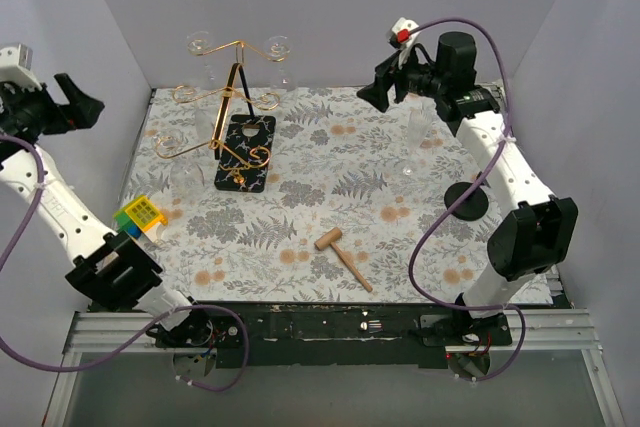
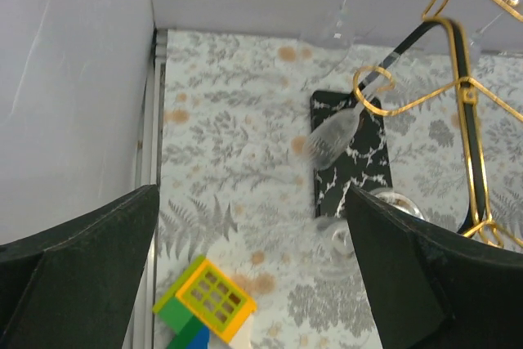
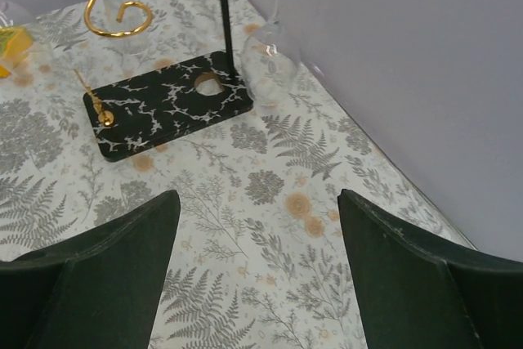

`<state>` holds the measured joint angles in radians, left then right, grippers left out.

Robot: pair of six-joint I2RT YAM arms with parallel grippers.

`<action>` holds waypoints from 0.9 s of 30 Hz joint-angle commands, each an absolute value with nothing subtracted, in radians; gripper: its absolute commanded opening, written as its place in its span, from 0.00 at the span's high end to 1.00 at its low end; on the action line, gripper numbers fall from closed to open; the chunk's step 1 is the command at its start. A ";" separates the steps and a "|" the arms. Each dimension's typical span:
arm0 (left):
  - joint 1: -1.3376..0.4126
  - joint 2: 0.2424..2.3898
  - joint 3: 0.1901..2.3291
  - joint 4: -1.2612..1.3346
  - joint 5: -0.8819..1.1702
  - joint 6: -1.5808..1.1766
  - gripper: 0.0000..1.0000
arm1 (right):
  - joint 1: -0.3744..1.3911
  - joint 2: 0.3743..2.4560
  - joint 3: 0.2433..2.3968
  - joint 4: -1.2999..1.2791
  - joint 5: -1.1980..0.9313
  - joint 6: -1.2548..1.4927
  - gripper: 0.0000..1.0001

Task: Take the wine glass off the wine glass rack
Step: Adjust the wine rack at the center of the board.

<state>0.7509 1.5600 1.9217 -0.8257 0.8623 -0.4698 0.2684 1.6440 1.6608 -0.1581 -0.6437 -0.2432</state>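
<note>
Gravity keeps the wine glass [image 3: 270,51] bowl-down, its foot caught in a scroll arm of the wine glass rack [image 1: 237,117] at the table's [image 1: 400,237] back left, while left gripper [image 2: 253,284] and right gripper [image 3: 257,271] hover apart, jaws spread wide, empty.

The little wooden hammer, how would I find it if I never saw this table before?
Start at the big leafy cloth. Go to its near edge, around the middle, where the wooden hammer lies flat by itself. It is plain tan wood, unlike the colourful block toy to its left.
</note>
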 commanded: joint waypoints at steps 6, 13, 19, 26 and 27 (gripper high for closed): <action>0.833 1.356 1.711 -1.303 0.991 0.157 0.05 | 0.380 1.721 1.712 -0.123 -0.718 -0.204 0.16; 0.828 1.301 1.465 -1.329 1.127 0.382 0.14 | 0.419 1.784 1.744 -0.103 -0.744 -0.170 0.17; 0.760 1.295 1.342 -1.100 1.175 0.275 0.02 | 0.433 1.796 1.773 -0.130 -0.758 -0.187 0.17; 0.666 1.272 1.250 -0.984 1.175 0.293 0.14 | 0.440 1.750 1.706 -0.175 -0.732 -0.204 0.18; 0.663 1.258 1.232 -0.959 1.181 0.291 0.15 | 0.446 1.741 1.694 -0.182 -0.720 -0.210 0.19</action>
